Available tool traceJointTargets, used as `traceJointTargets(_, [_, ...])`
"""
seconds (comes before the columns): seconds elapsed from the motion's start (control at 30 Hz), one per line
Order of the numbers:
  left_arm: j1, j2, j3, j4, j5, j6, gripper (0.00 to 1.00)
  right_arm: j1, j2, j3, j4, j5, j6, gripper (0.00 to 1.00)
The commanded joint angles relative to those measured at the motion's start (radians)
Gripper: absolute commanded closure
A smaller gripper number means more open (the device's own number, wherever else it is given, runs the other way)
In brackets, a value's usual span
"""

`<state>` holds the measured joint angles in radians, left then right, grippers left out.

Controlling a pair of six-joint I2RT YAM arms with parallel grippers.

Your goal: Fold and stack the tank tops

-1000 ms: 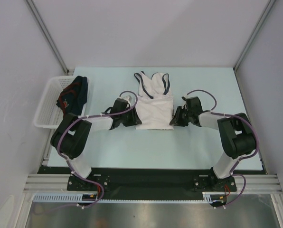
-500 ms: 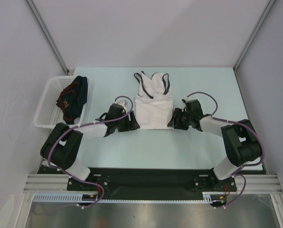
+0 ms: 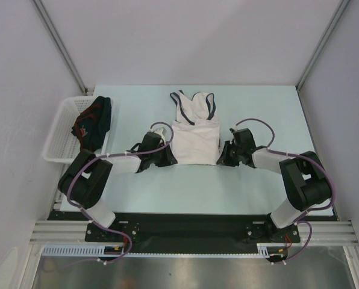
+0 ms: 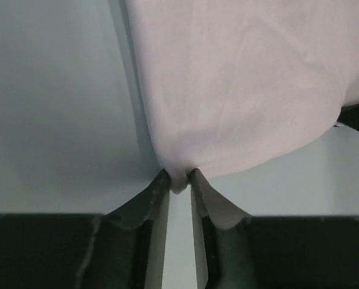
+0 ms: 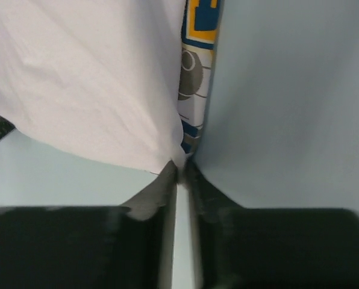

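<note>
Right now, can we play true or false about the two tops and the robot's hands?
1. The left gripper pinches a corner of the white top. True.
2. The right gripper is wide open and holds nothing. False: it is shut on the white top's other near corner.
3. The navy top is in the basket. True.
4. The navy top is stacked on the white top. False: they lie well apart, and the white top has nothing on it.
5. The white top's straps point toward the robot's bases. False: they point to the far side.
</note>
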<state>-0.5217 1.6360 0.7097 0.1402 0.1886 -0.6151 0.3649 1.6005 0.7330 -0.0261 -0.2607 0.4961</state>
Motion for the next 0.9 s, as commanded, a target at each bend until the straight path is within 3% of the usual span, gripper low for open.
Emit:
traceJointTargets(0.0, [-0.009, 0.053, 0.01, -0.044, -0.001, -0.005, 0.78, 0.009, 0.027, 0.009, -0.06, 0.021, -0.016, 0.91])
traceJointTargets(0.03, [-0.009, 0.053, 0.013, -0.045, 0.0, -0.005, 0.85, 0.012, 0.024, 0.022, -0.067, 0.026, -0.019, 0.97])
traceJointTargets(0.07, [-0.009, 0.048, 0.014, -0.05, -0.001, -0.003, 0.99, 0.014, 0.021, 0.026, -0.081, 0.028, -0.019, 1.0])
traceJointTargets(0.2, [-0.009, 0.022, 0.046, -0.111, -0.026, 0.006, 1.0, 0.008, 0.013, 0.072, -0.116, 0.032, -0.018, 1.0])
traceJointTargets(0.37, [-0.001, 0.007, 0.357, -0.412, -0.055, 0.061, 1.0, -0.014, 0.018, 0.392, -0.289, 0.001, -0.024, 1.0])
traceJointTargets(0.47, [-0.003, -0.109, 0.406, -0.452, -0.095, 0.06, 1.0, 0.006, -0.072, 0.477, -0.391, 0.062, -0.028, 1.0])
traceJointTargets(0.57, [-0.011, -0.205, 0.309, -0.429, -0.086, 0.051, 1.0, 0.016, -0.146, 0.425, -0.413, 0.063, -0.01, 1.0])
traceJointTargets(0.73, [-0.084, -0.275, -0.025, -0.302, -0.034, -0.009, 1.0, 0.066, -0.247, 0.058, -0.308, 0.058, 0.07, 1.0])
traceJointTargets(0.87, [-0.173, -0.373, -0.189, -0.243, -0.078, -0.078, 1.0, 0.133, -0.371, -0.099, -0.305, 0.112, 0.137, 1.0])
